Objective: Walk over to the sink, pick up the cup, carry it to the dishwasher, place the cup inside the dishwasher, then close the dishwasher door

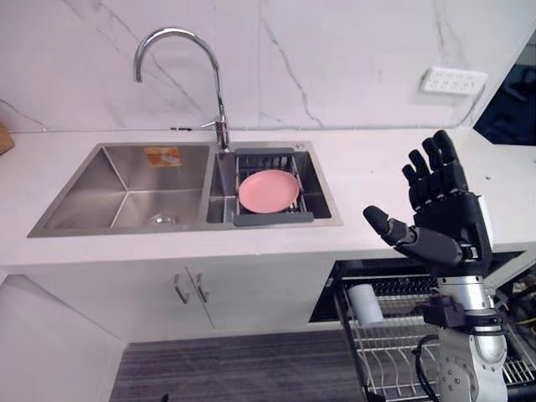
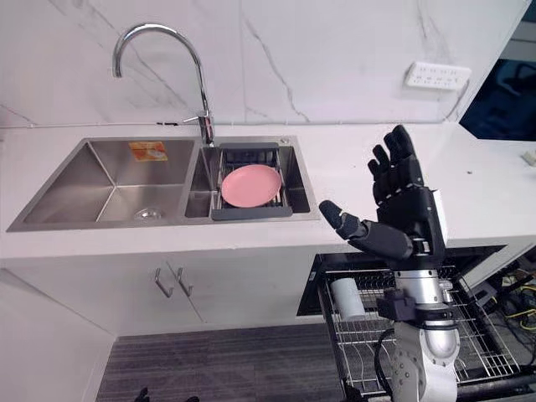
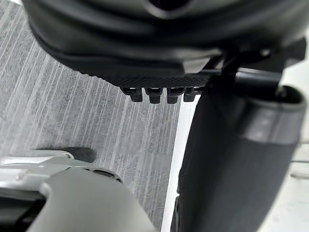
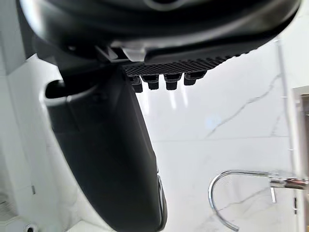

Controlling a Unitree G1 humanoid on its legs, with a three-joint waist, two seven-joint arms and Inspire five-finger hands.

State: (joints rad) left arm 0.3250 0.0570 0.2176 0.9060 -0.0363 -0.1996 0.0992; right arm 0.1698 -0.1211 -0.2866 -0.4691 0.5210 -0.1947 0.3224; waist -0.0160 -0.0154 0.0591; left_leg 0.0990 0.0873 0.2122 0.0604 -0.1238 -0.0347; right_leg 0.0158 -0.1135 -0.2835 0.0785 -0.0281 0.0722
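Observation:
A white cup (image 1: 365, 303) lies in the pulled-out wire rack (image 1: 387, 356) of the dishwasher, under the counter at the right. My right hand (image 1: 444, 218) is raised above that rack in front of the counter edge, open, fingers straight up and thumb out to the left, holding nothing. The right wrist view has this hand (image 4: 145, 29) before the marble wall and the faucet (image 4: 231, 193). My left hand (image 3: 169, 43) hangs over the grey floor in the left wrist view, fingers straight and empty.
A double steel sink (image 1: 126, 197) is set in the white counter, with a curved faucet (image 1: 180, 42) behind it. A pink plate (image 1: 268, 190) rests on a dark drain rack in the right basin. A wall socket (image 1: 453, 80) is at the back right. Cabinet doors (image 1: 188, 289) are below.

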